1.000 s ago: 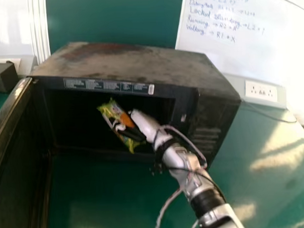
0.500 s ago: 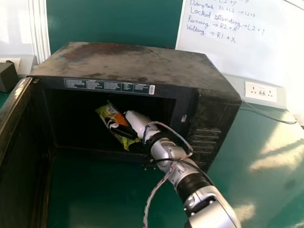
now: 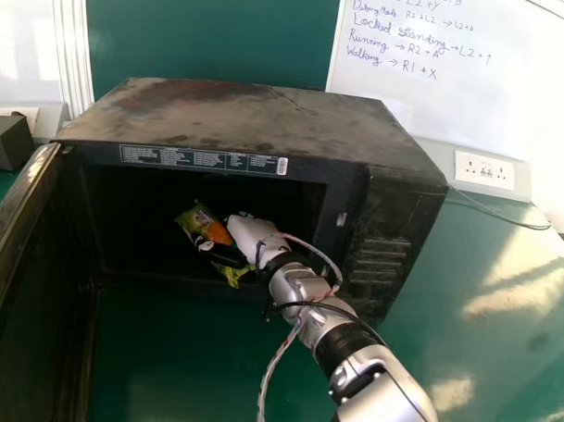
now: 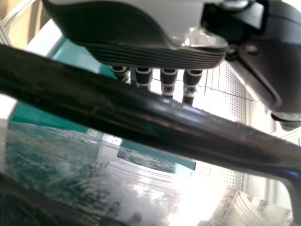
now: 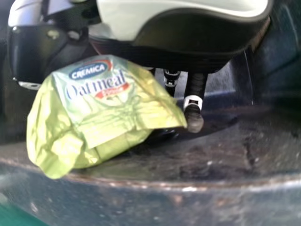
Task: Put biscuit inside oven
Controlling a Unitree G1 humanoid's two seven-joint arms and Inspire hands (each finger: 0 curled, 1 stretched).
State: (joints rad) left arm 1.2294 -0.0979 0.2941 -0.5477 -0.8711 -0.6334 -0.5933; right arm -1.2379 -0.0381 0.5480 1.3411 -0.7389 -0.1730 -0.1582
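Placing the biscuit seems to be the step in hand. The right robot hand (image 3: 250, 232) is in the mouth of the oven (image 3: 232, 115), with the biscuit packet (image 3: 200, 221) gripped between its thumb and fingers. The packet is tilted, its upper end reaching beyond the fingertips and its lower end hanging beneath the hand. Part of the packet is hidden behind the fingers, so whether it touches the oven floor cannot be told. The next move probably calls for reaching a little deeper, lowering the packet, then loosening the grip and drawing back without dragging the wrapper over the sill. Closing the oven door (image 3: 36, 321), which stands open to the left of this hand, would come last.

The left robot hand (image 4: 141, 56) is beside a dark bar (image 4: 155, 117); whether the hand's opening is wide or narrow cannot be told.

Nearest the right hand, the green wrapper carries a blue oval brand badge, larger blue lettering and a small red banner. Above the hand, a strip of printed labels (image 3: 197, 159) runs along the oven front, ending in a barcode (image 3: 282, 166). Beyond the hand, a whiteboard (image 3: 464, 103) bears handwriting, including "Locked Standing", "Running" and "Walking".
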